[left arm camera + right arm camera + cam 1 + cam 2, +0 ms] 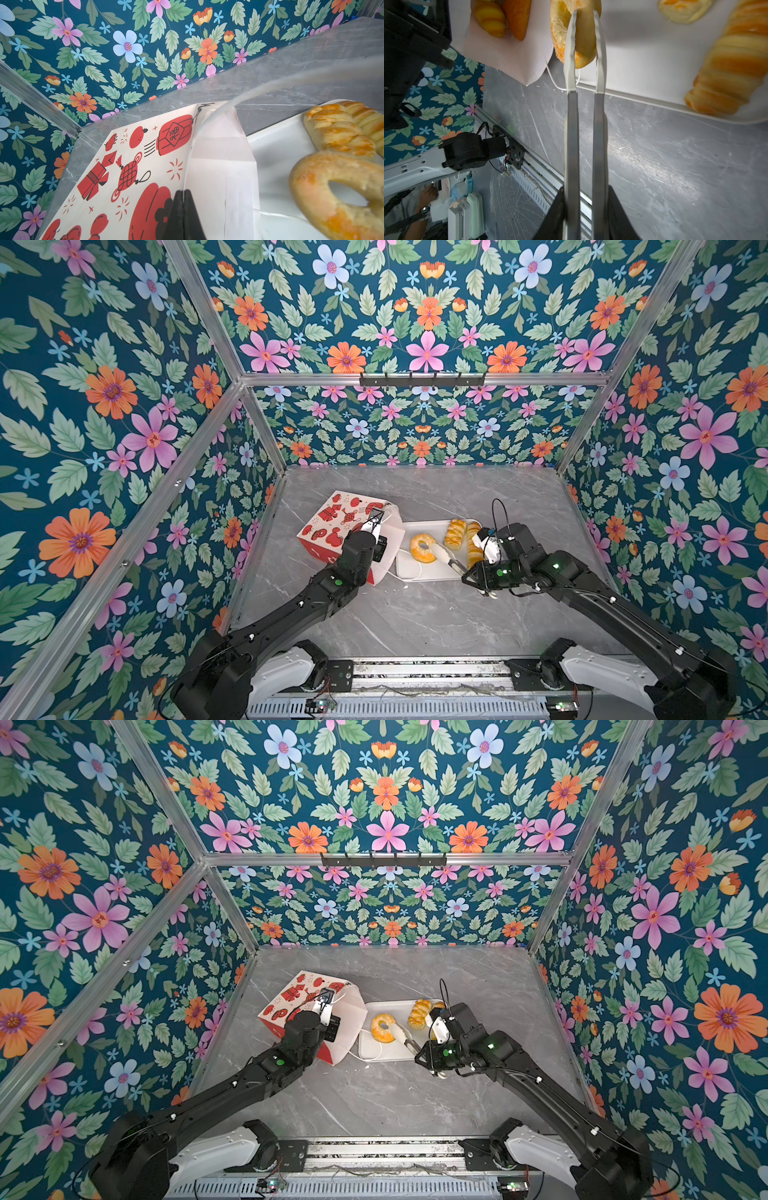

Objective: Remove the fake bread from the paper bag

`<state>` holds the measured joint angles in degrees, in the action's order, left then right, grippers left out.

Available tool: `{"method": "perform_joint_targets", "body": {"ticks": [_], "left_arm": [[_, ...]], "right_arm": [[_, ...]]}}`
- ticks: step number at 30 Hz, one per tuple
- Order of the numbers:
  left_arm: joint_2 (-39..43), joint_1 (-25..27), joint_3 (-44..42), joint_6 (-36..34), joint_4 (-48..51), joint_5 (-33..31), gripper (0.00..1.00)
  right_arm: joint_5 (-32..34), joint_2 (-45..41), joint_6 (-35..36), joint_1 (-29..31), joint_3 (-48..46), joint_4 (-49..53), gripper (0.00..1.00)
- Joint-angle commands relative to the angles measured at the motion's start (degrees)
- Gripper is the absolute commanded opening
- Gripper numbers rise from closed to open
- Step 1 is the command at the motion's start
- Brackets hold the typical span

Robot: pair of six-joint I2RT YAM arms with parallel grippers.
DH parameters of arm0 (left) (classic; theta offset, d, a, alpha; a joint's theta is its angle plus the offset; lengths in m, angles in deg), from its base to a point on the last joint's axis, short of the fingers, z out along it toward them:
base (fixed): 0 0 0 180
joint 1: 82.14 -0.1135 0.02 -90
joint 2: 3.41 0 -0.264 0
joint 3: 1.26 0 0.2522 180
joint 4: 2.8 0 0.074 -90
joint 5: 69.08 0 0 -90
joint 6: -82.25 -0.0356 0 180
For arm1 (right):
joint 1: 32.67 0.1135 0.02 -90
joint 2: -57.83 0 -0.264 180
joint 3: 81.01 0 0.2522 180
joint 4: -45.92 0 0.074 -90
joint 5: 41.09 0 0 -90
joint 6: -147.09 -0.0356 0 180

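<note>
Floral-papered walls (124, 406) enclose your grey marble table (415, 614), which carries the following. Item: paper bag (332, 518), lying on its side at the left, mouth turned toward the white tray (415, 572) just beside it. Your left claw (183, 199) is pressed together on the bag's upper rim, holding the mouth up. Item: tongs (572, 124), clamped in your right claw (586, 209), their white tips either side of one limb of the ring bagel (415, 549) at the tray's bag-side end. You cannot tell whether it rests on the tray or hangs just above it. Items already out, on the tray: braided loaf (455, 533) and long loaf (473, 545), side by side toward the right. Items outstanding: a yellow-striped bun (491, 18) and a darker orange roll (517, 16), both still inside the bag's mouth. Reckon the task a little past half, with three pieces out and at least two left. Only the right wrist view shows those two; in both top views your left arm hides the bag's inside. Only the left wrist view shows the rim pinched between the closed tips.
</note>
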<state>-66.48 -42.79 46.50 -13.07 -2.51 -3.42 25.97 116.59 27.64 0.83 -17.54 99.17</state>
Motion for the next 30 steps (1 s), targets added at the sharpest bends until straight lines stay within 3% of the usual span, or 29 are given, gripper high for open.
{"method": "perform_joint_targets", "body": {"ticks": [1,19,26,30], "left_arm": [[0.32,-0.07,0.37,0.49,-1.12,-1.09,0.00],[0.40,-0.07,-0.33,0.71,-1.55,-0.10,0.00],[0.57,-0.07,-0.55,0.68,-1.47,-0.15,0.00],[0.90,-0.07,-0.86,0.76,-1.81,-0.04,0.00]], "right_arm": [[3.47,-2.53,-0.08,-1.11,-1.04,5.12,0.27],[6.36,-1.19,-1.10,-3.08,-6.47,5.42,0.27],[7.63,-2.75,-1.52,-3.19,-5.53,6.38,0.40],[8.32,-3.08,-1.65,-3.25,-5.15,7.11,0.41]]}}
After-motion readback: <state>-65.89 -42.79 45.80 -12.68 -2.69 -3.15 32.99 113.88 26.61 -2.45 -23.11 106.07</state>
